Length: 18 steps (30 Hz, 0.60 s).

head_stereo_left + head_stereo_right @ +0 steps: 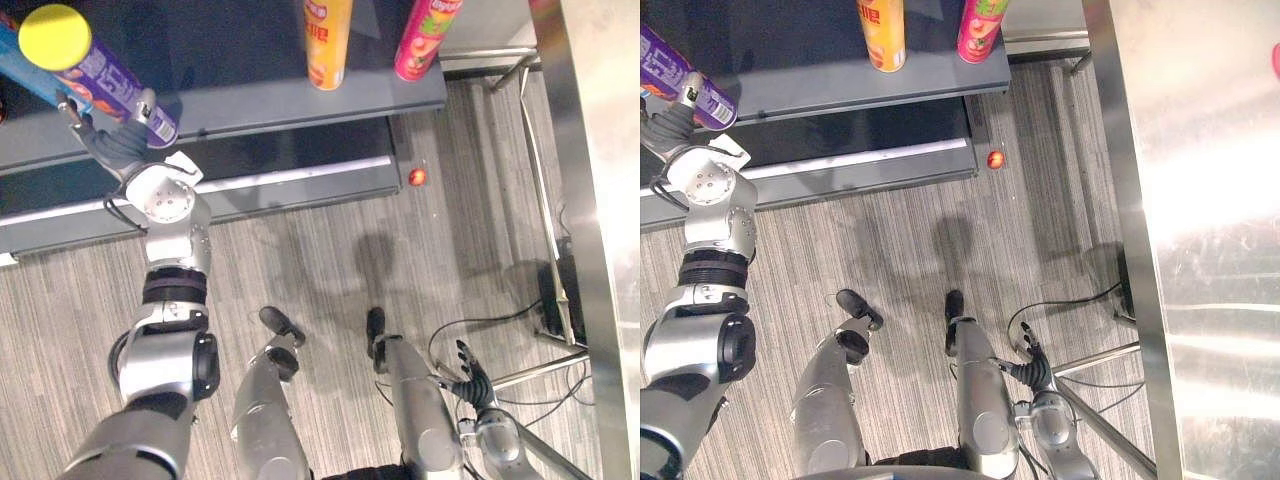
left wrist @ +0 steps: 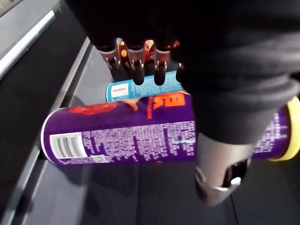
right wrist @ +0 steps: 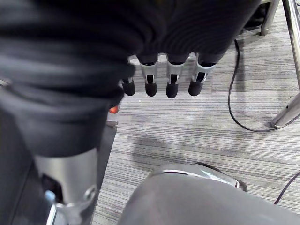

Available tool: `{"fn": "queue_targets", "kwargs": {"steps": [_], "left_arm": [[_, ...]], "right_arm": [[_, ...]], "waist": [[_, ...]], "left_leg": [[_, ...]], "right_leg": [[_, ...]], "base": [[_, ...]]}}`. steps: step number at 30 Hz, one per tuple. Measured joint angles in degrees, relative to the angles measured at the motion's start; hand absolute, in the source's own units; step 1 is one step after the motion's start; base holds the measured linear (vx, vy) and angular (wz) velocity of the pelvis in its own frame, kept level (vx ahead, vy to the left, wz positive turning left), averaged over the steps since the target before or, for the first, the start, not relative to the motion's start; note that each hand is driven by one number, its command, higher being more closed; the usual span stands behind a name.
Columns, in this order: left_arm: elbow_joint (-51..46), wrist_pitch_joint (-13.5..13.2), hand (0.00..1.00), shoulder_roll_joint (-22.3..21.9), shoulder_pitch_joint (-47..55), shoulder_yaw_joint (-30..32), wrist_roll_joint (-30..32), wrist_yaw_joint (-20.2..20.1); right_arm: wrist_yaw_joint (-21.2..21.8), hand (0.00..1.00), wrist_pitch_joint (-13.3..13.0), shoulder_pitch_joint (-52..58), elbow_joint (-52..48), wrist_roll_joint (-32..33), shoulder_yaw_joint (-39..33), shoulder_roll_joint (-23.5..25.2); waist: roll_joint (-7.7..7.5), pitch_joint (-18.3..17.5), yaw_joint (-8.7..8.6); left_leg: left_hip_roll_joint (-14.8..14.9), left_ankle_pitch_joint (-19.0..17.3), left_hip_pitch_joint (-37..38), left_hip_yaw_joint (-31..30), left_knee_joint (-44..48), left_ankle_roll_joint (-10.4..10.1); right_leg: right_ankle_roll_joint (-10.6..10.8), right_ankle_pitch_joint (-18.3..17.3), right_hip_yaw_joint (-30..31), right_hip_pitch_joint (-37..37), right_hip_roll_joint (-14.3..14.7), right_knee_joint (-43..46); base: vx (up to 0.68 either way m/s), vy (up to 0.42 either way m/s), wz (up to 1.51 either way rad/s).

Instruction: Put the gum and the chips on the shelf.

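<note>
Chips can (image 1: 108, 72) (purple, yellow lid) stands by the left robot hand (image 1: 112, 140), on the dark shelf (image 1: 300, 108).

Nearest: the right robot hand (image 1: 470, 382) hangs low by the robot's side, fingers (image 3: 171, 87) loose and holding nothing, well apart from any can.

Middle: a small red thing (image 1: 417, 177) lies on the floor just off the shelf's corner (gum? too small to tell).

Far: the left robot hand's fingers and thumb are open beside the can. Its long axis is upright, lid up, base down on the shelf board. An orange can (image 1: 328, 40) and a pink can (image 1: 425, 40) stand farther right.

The left wrist view adds a blue can (image 2: 136, 89) lying just behind the purple one. Whether the two touch, I cannot tell.
</note>
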Motion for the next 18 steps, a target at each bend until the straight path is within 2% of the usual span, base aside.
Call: {"fn": "queue_targets", "kwargs": {"steps": [8,14,18], "left_arm": [[0.37,0.00,0.00,-0.24,-1.03,0.16,-0.01,0.18],[1.77,0.00,0.00,-0.30,-1.22,0.65,-0.02,0.32],[1.77,0.00,0.00,-0.35,-1.75,0.64,-0.02,0.58]], "right_arm": [[-0.19,0.00,-0.33,-0.58,-0.19,0.52,0.25,0.14],[-0.38,0.00,-0.49,-0.90,-0.28,1.98,0.28,0.86],[-0.46,0.00,-1.44,-1.26,-0.42,2.29,0.29,1.27]], "waist": [[-0.30,0.13,-0.34],[-1.11,0.52,-0.45],[-1.22,0.57,-0.46]], "left_leg": [[0.05,0.37,-1.51,-0.11,-0.06,0.24],[0.08,0.70,-1.89,-0.21,-0.09,0.64],[0.02,0.82,-2.45,-0.28,-0.11,0.66]], "right_leg": [[-0.02,0.02,-0.16,-1.58,0.03,0.27],[-0.02,0.02,-0.25,-2.00,0.10,0.44],[-0.02,0.02,-0.26,-2.59,0.08,0.55]], "base": [[0.05,-0.025,0.01],[0.07,-0.029,0.00],[0.05,-0.026,0.01]]}}
